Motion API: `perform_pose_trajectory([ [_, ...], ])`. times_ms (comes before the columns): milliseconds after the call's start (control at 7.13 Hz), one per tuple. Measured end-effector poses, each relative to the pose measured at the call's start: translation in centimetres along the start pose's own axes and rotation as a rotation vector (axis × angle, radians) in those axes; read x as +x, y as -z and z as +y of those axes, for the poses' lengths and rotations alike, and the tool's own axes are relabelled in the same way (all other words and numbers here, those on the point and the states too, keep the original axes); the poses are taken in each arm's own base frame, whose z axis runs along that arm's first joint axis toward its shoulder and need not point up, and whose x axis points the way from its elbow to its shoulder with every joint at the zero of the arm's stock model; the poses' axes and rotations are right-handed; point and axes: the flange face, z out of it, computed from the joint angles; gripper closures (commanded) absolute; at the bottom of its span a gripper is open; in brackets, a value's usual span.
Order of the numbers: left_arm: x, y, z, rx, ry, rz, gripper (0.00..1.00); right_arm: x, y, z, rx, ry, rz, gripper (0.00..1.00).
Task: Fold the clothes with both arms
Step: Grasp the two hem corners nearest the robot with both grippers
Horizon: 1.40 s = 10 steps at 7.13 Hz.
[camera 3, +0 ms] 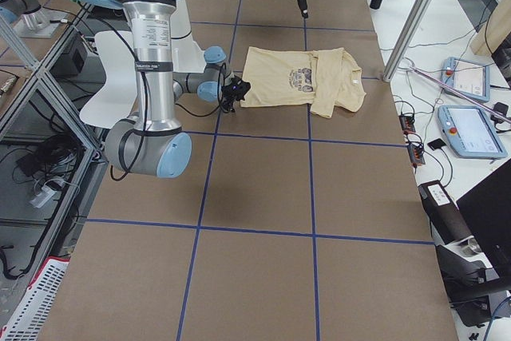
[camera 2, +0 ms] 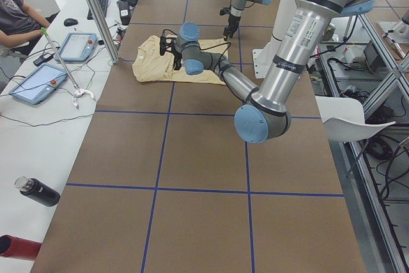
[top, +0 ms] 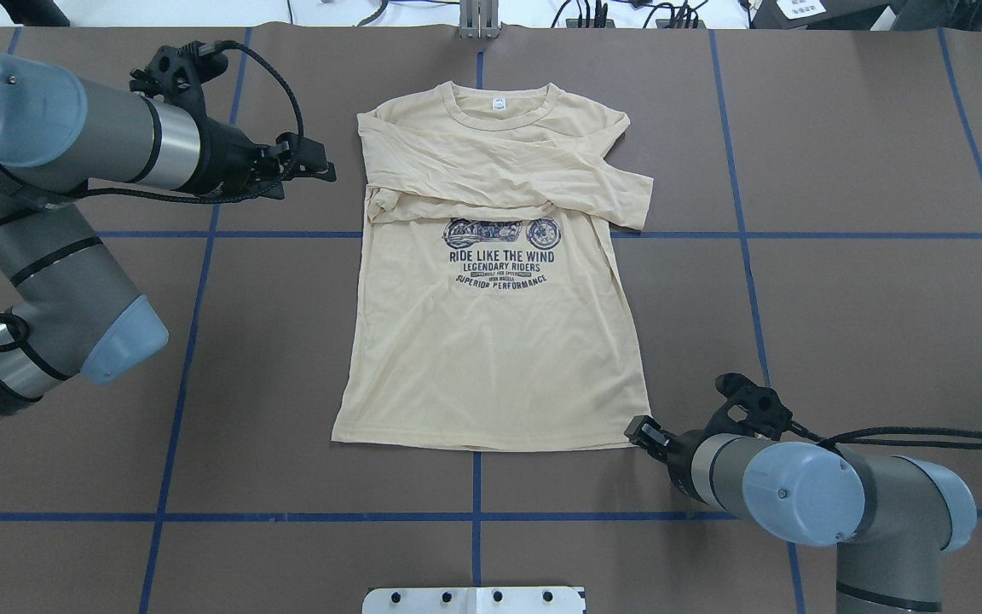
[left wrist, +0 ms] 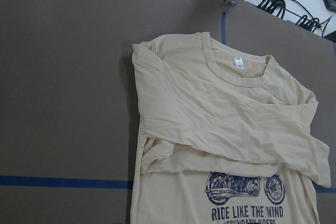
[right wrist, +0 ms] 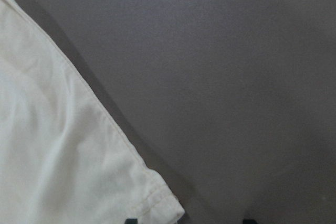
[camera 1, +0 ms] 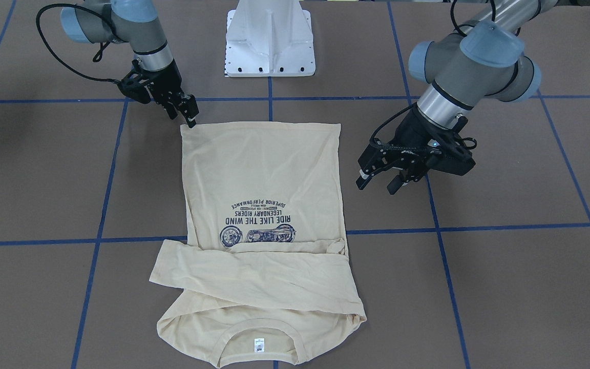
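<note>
The cream-yellow T-shirt (top: 491, 341) lies flat and print-up on the brown table, collar and white neck label (top: 499, 103) away from the robot. Both long sleeves (top: 525, 183) are folded across the chest above the navy print (top: 502, 256). My left gripper (top: 320, 160) hovers open and empty beside the shirt's shoulder; it also shows in the front view (camera 1: 377, 183). My right gripper (top: 638, 429) is low at the hem corner (camera 1: 185, 127). In the right wrist view the hem corner (right wrist: 163, 205) lies between its spread fingertips (right wrist: 131, 220).
The white pedestal base (camera 1: 269, 41) stands at the robot's side of the table. Blue tape lines (top: 474, 482) cross the table. In the left side view an operator (camera 2: 16, 11), tablets (camera 2: 77, 46) and a metal post (camera 2: 96, 11) stand beyond the far edge.
</note>
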Motion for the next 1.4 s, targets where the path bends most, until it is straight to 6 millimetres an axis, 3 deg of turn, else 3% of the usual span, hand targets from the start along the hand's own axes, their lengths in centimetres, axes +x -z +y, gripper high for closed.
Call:
perform_pose_trajectory([
  [841,0.0,0.0,0.0,0.001,0.001,0.000,0.16,-0.8,0.7,-1.4,0.020,-0.018,-0.021,1.00],
  [1122,-0.6,-0.2,0.2,0.004,0.038,-0.013,0.13,-1.0,2.0,-1.9,0.017,-0.025,-0.037,1.00],
  [1262,-1.1,-0.5,1.5,-0.001,0.098,-0.022,0.13,-0.7,2.6,-2.1,0.013,-0.026,-0.039,1.00],
  [1402,-1.5,-1.1,4.7,-0.026,0.151,-0.032,0.14,0.0,3.2,-2.1,0.006,-0.022,-0.033,1.00],
])
